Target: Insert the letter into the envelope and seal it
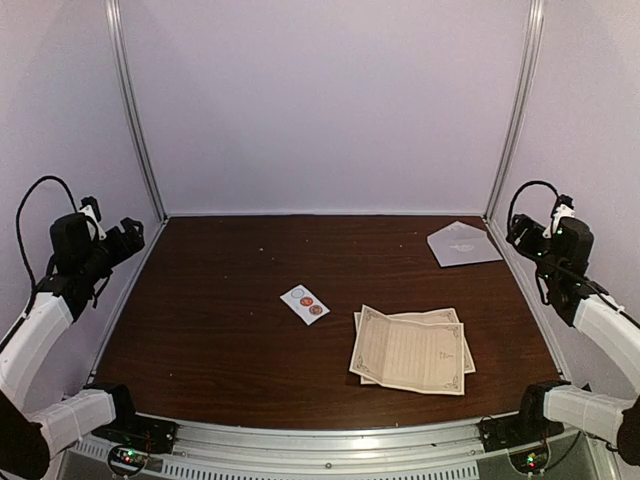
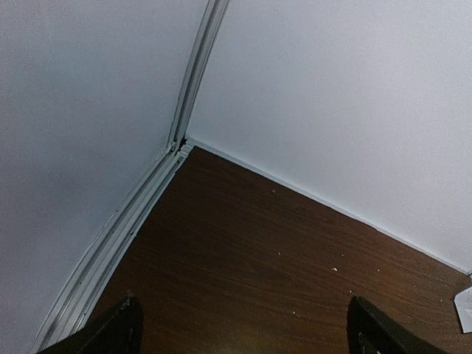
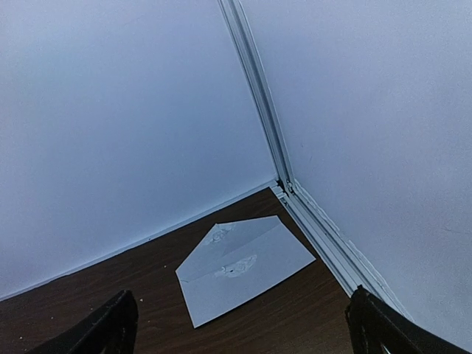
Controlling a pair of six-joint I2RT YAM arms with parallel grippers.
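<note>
While both arms hang raised at the sides, the left gripper [image 1: 128, 233] has its two dark fingers spread wide with nothing between them, up over the left edge of the dark brown wood-grain table [image 1: 220, 300] and facing the far left corner, where its wrist view shows only bare tabletop meeting the pale walls. The right gripper [image 1: 521, 228] mirrors it on the other side, jaws just as far apart and holding nothing, off the table surface. Just beyond and below it, the pale grey-white rectangular paper envelope [image 3: 243, 269] lies flat in the far right corner of the table, its triangular flap open and one edge close beside the aluminium frame rail [image 3: 324, 236]. Well apart from it, nearer the arm bases and right of centre, the cream paper letter [image 1: 410, 350] with a printed ornamental border lies flat as two overlapping sheets. Just to its left, apart from it, rests a small white strip with round stickers [image 1: 305, 304].
</note>
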